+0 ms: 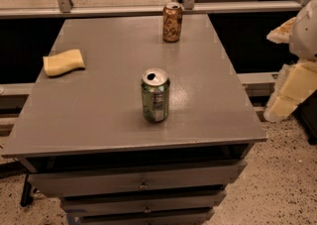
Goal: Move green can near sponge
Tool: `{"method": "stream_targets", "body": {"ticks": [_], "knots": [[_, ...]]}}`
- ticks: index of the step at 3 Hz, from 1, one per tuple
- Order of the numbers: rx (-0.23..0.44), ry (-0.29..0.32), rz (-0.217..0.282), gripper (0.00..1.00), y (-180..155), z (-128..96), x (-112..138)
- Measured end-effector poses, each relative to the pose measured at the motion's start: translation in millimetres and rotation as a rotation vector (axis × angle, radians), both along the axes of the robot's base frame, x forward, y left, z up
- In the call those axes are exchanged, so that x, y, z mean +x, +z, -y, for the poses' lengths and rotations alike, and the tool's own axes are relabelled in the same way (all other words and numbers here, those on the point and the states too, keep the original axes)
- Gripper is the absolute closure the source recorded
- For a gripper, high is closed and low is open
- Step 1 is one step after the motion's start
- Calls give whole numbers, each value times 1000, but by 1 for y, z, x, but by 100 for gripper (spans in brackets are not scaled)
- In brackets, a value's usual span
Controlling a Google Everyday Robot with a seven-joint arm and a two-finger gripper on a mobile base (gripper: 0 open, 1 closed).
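Grey cabinet top [99, 120], matte and flat, over a stack of shallow drawers [143, 185]; speckled floor [282, 179] to the right and a pale rail [114, 9] along the far edge.

Item 1. Green can [155, 95]: stood upright near the middle of the top, slightly toward the near edge, silver lid and opening facing up, pale label patch toward the camera. Nothing touched it.

Item 2. Sponge [64, 62]: lay flat by the left edge, toward the far half of the top, well apart from the green can.

Item 3. Brown-orange can [172, 22]: upright at the far edge, well behind the green can. Not part of the job.

Item 4. Gripper [271, 74]: hung off the right side of the cabinet, beyond its edge, well above the level of the top. Its two cream-yellow jaws stood spread, one above the other, with nothing between them.

Progress, as judged: nothing of the move was done. The green can was neither grasped nor lifted, and the whole gap to the sponge remained to be closed. Left to do: reach in, grasp, carry leftward, set down beside the sponge.

Relation to jaws: the green can stood well to the left of them, wholly outside the gap, with open tabletop between.
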State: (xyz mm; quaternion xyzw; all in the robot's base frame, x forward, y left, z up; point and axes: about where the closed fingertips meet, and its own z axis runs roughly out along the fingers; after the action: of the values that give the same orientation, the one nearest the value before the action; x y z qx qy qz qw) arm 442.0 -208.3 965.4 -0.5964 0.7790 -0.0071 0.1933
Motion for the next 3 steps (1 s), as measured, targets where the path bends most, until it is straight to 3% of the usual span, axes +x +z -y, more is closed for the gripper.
{"method": "stream_targets", "body": {"ticks": [3], "knots": [[528, 51, 8, 0, -85, -75, 28]]}}
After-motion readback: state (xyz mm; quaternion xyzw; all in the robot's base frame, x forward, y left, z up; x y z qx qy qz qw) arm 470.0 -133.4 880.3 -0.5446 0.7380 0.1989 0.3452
